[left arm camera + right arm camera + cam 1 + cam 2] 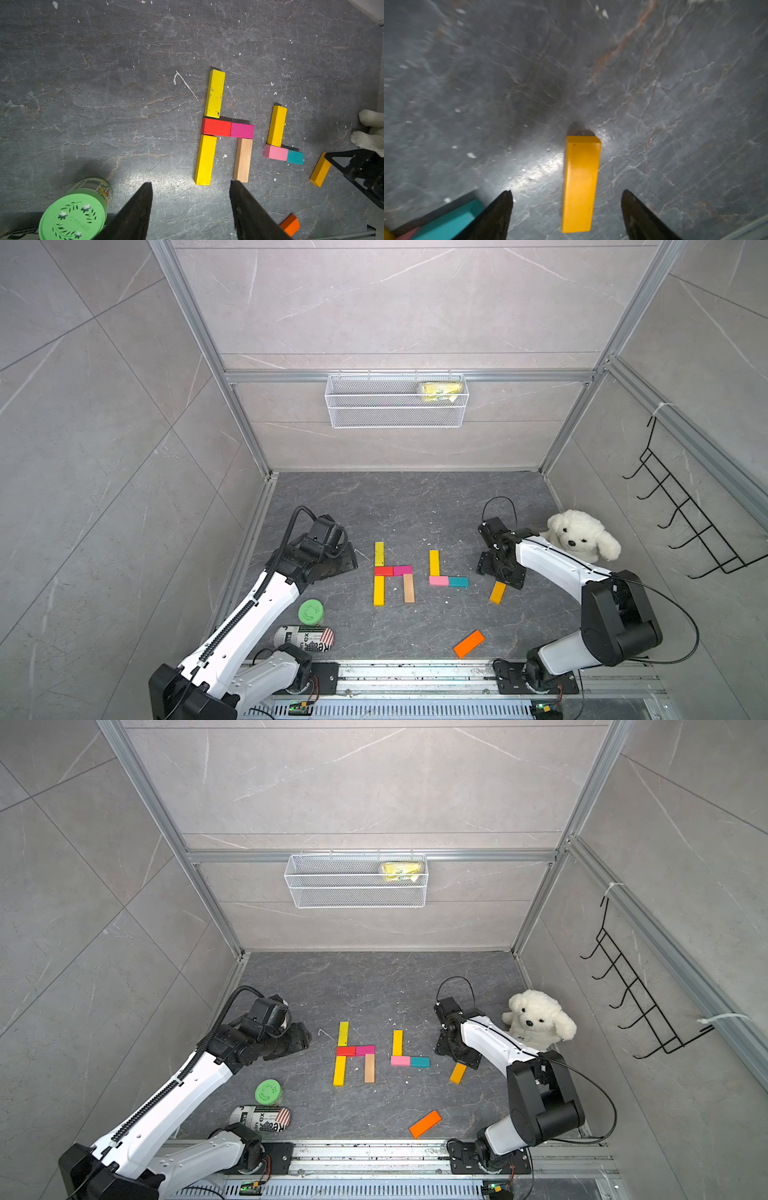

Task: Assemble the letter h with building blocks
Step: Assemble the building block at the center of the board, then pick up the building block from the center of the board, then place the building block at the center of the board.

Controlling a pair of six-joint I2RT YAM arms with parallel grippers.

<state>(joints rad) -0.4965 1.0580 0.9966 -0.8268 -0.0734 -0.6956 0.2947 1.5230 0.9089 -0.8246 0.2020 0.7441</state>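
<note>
In both top views, the left claw (351, 562) is seen near the h-shaped group of building blocks (383, 571), apart from it. The right claw (459, 1056) is seen over one end of the amber block (458, 1073).

In the left wrist view, the left claw (191, 182) is shown open and empty. The yellow block (204, 160) and the tan block (242, 160) lie just ahead of its fingertips, and the orange block (289, 225) lies beside one finger.

In the right wrist view, the right claw (566, 190) is shown open. The amber block (580, 182) lies on the tabletop (675, 104) between the fingers and is touched by neither. The teal block (452, 220) is seen beside one finger.
</note>
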